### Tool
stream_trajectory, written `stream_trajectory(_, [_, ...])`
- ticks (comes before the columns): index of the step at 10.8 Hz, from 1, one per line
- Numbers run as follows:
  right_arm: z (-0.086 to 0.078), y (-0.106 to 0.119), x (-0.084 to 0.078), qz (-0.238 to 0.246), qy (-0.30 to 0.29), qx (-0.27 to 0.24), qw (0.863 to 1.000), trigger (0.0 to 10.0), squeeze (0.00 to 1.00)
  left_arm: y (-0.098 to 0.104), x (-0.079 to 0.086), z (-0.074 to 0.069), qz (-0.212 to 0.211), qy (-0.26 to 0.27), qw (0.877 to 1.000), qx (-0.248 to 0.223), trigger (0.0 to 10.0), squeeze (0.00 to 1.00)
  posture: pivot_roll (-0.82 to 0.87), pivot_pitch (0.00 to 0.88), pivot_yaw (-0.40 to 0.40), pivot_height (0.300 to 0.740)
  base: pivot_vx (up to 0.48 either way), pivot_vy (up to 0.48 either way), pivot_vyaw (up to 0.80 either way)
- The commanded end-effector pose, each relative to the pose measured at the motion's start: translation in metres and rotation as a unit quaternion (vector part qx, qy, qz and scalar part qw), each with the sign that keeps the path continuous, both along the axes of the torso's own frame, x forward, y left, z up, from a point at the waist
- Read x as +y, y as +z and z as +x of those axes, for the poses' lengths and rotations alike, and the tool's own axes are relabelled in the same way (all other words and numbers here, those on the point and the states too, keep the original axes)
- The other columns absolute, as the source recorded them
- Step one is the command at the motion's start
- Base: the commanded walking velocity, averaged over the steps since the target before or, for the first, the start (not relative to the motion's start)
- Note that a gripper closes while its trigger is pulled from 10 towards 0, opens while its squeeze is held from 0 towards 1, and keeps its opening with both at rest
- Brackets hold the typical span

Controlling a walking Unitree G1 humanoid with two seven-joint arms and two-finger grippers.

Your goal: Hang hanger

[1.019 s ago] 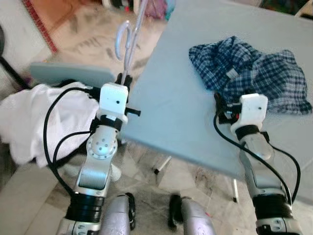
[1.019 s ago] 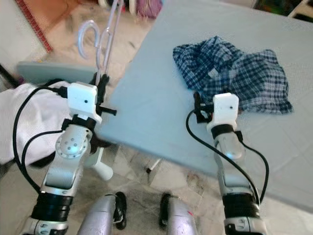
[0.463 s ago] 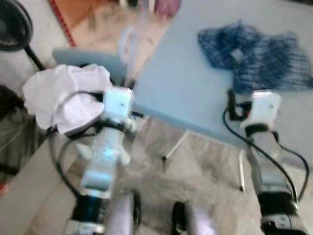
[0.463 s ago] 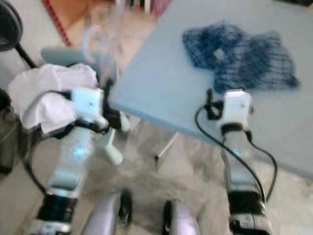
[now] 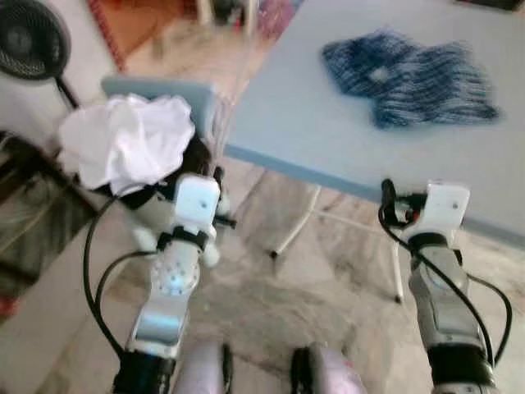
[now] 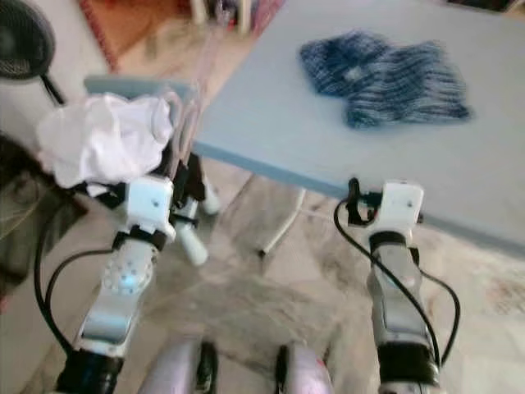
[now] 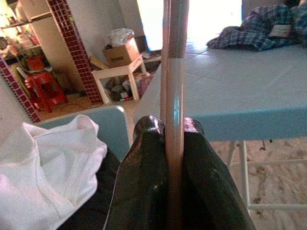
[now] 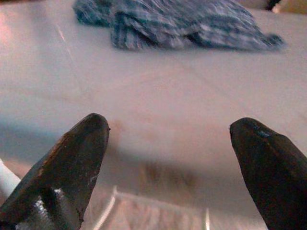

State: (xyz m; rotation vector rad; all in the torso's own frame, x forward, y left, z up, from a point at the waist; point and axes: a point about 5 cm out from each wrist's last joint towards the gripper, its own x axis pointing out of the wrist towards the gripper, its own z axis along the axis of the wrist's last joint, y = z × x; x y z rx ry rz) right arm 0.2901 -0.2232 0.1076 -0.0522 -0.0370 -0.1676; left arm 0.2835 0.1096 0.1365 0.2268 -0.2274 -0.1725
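Observation:
A pale, thin hanger (image 7: 173,86) stands upright between the black fingers of my left gripper (image 7: 173,127), which is shut on its stem. In the right eye view its hook (image 6: 189,125) rises blurred above the left wrist, in front of the table's corner. My right gripper (image 8: 175,139) is open with nothing between its fingers, level with the near edge of the light blue table (image 5: 312,123). In the left eye view the right gripper (image 5: 390,203) sits just short of that edge.
A blue plaid shirt (image 5: 410,70) lies crumpled on the far part of the table. A white garment (image 5: 127,141) is draped over a light blue chair (image 5: 160,87) to my left. A black fan (image 5: 29,48) stands at far left. Marble floor lies below.
The whole view has shifted: the table and shirt now sit farther away and more floor shows, so the camera moved back. The left gripper still grips the hanger; the right stays open.

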Motion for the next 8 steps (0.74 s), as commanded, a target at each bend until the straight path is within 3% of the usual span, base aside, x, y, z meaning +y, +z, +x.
stream_trajectory(1, [-0.004,-0.008,0.004,0.015,0.004,0.014,1.0,10.0,0.0,-0.012,0.017,-0.004,-0.001,0.038,0.999,0.022,10.0,0.0,0.02,0.2,0.005,0.74,0.0,0.0,0.0])
stream_trajectory(3, [-0.018,-0.02,0.007,0.033,0.001,0.025,0.999,10.0,0.0,-0.029,0.032,-0.016,-0.019,0.055,0.997,0.059,10.0,0.0,0.02,0.207,0.009,0.74,0.0,0.0,0.0])
stream_trajectory(4, [-0.018,-0.022,0.003,0.021,-0.02,0.029,0.999,10.0,0.0,-0.031,0.033,-0.017,-0.034,0.061,0.995,0.064,10.0,0.0,0.01,0.206,0.012,0.74,0.0,0.0,0.0])
stream_trajectory(6, [-0.012,-0.021,0.004,0.082,-0.023,0.014,0.996,10.0,0.0,-0.027,0.027,-0.015,-0.034,0.051,0.996,0.057,10.0,0.0,0.01,0.203,0.02,0.74,0.0,0.0,0.0])
stream_trajectory(7, [-0.012,-0.018,0.002,0.052,-0.032,0.005,0.998,10.0,0.0,-0.027,0.025,-0.015,-0.032,0.043,0.997,0.058,10.0,0.0,0.01,0.199,0.027,0.74,0.0,0.0,0.0])
stream_trajectory(8, [-0.015,-0.022,0.007,0.106,0.001,0.012,0.994,10.0,0.0,-0.029,0.022,-0.015,-0.036,0.032,0.997,0.067,10.0,0.0,0.01,0.194,0.033,0.74,0.0,0.0,0.0])
